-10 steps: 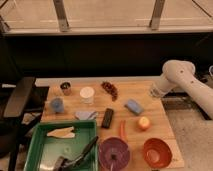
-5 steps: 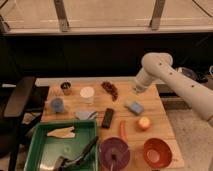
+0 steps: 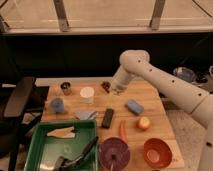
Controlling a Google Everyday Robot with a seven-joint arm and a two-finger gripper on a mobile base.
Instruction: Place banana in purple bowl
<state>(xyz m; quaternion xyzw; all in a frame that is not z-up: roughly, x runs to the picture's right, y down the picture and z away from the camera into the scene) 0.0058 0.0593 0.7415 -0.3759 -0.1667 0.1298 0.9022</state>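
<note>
Dark glass panels run behind a wooden table [image 3: 160, 107], with a black chair [image 3: 15, 107] at its left end. From the right a white arm reaches in, and its gripper [image 3: 118, 90] hangs over the far middle of the table, just right of a small dark red item [image 3: 106, 86]. Its claw is spread wide and grips nothing.

The banana [image 3: 61, 132] lies flat in the far part of a green tray [image 3: 35, 150] at the near left corner, well apart from the gripper. A dark utensil [image 3: 80, 154] lies in the tray nearer to me. The purple bowl [image 3: 114, 152] stands just right of the tray at the near edge, and an orange bowl [image 3: 157, 152] is further right. A carrot [image 3: 122, 131] lies just beyond the purple bowl, between a black block [image 3: 107, 118] and a round yellow-red fruit [image 3: 144, 123]. A blue sponge [image 3: 134, 106] sits mid-table. To the left stand a white cup [image 3: 87, 94] and a blue cup [image 3: 57, 104].
</note>
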